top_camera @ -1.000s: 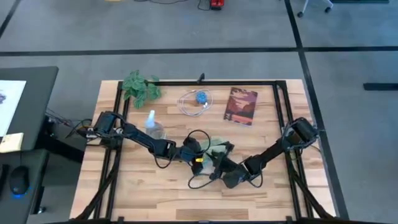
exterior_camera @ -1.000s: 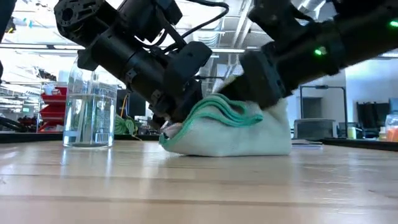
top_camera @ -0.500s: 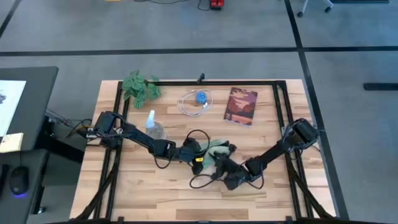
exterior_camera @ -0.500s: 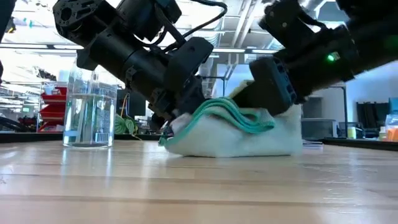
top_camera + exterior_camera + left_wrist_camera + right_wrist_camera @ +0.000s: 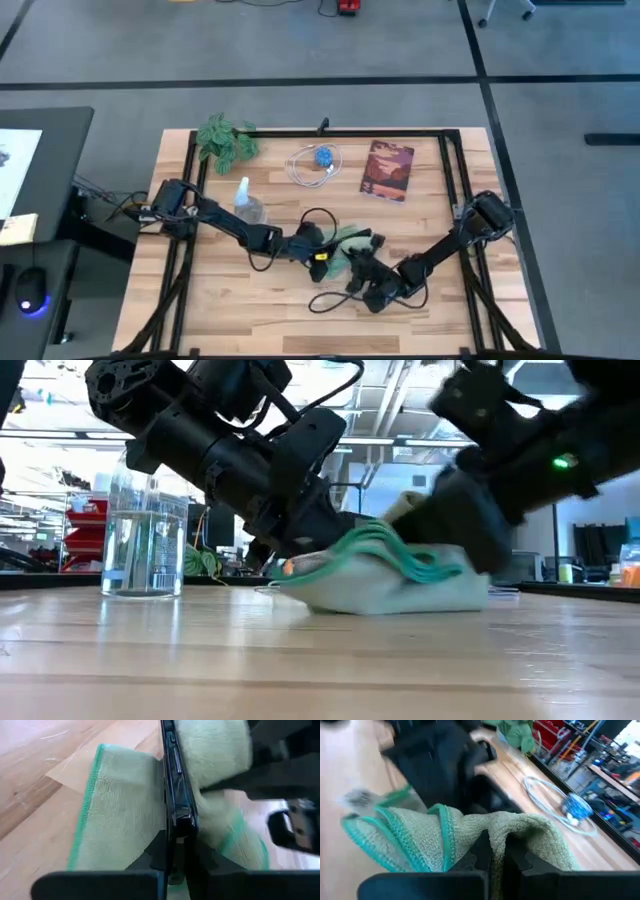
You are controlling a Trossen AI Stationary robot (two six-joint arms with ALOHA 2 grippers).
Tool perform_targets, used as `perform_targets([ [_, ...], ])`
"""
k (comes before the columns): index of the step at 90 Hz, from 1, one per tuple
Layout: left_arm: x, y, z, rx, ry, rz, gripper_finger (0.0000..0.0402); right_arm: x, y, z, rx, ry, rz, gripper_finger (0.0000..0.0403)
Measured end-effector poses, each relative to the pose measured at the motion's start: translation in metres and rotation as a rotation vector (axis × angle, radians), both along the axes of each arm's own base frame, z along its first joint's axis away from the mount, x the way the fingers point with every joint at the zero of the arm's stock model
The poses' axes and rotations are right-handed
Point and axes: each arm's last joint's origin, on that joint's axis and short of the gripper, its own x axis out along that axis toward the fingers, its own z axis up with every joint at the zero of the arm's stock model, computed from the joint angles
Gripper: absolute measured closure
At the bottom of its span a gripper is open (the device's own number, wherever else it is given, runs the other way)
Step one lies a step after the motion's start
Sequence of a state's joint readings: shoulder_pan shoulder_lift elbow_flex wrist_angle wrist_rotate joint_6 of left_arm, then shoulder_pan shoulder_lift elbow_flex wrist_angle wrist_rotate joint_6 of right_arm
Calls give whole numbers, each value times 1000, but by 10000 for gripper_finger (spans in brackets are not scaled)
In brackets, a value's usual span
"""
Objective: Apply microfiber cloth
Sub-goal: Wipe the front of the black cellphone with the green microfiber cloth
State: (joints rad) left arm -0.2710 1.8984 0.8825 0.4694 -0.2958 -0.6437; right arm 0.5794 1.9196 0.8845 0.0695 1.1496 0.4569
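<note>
1. Left gripper, dark two-finger type, sits low near the table's centre; in its wrist view the fingers are clamped on the thin edge of a glossy black slab-shaped phone, held edge-up against the cloth.
2. Right gripper, dark and angular, lies just right of the left one; its wrist view shows the fingers pinched narrowly on a raised fold of the cloth.
3. Microfiber cloth: soft pale mint-green fabric with a nubby looped pile and a brighter teal stitched hem. It is bunched in rumpled folds on the pale wooden plank table between the two grippers, draped against the phone.
4. From above, the arms and black cables cover most of the cloth; the phone cannot be made out there. The low view shows the right gripper blurred.
5. Farther left stands a clear plastic water bottle; a dark green leafy artificial plant occupies the far-left corner.
</note>
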Motion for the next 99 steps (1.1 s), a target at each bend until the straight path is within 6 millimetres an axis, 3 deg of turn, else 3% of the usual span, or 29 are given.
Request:
perform_targets([
  [18, 0, 0, 1, 6, -7, -5, 390, -13, -1, 4, 66, -22, -49, 403],
  [47, 0, -2, 2, 13, -9, -18, 390, 21, 2, 10, 67, -119, 80, 403],
  [85, -3, -2, -3, 38, 32, -33, 390, 46, -12, 22, 116, -87, 268, 403],
  [99, -3, -1, -3, 40, 45, -33, 390, 44, -14, 20, 151, -27, 265, 403],
])
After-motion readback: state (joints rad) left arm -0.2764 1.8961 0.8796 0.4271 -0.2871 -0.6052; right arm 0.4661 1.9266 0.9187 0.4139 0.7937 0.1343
